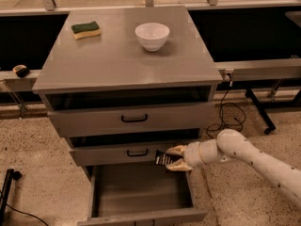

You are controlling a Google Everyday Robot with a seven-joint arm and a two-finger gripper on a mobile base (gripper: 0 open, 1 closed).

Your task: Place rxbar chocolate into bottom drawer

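The rxbar chocolate (164, 160) is a flat black bar with white lettering, held in my gripper (176, 158). The gripper's cream fingers are shut on the bar's right end, above and below it. The white arm reaches in from the lower right. The bar hangs above the right rear part of the bottom drawer (141, 196), just in front of the middle drawer's face. The bottom drawer is pulled out and shows a plain grey interior.
The grey cabinet top (127, 55) carries a green-and-yellow sponge (86, 30) and a white bowl (152, 36). The top drawer (134, 118) and middle drawer (122, 152) have black handles and stand slightly open. A black cable (230, 112) lies on the floor to the right.
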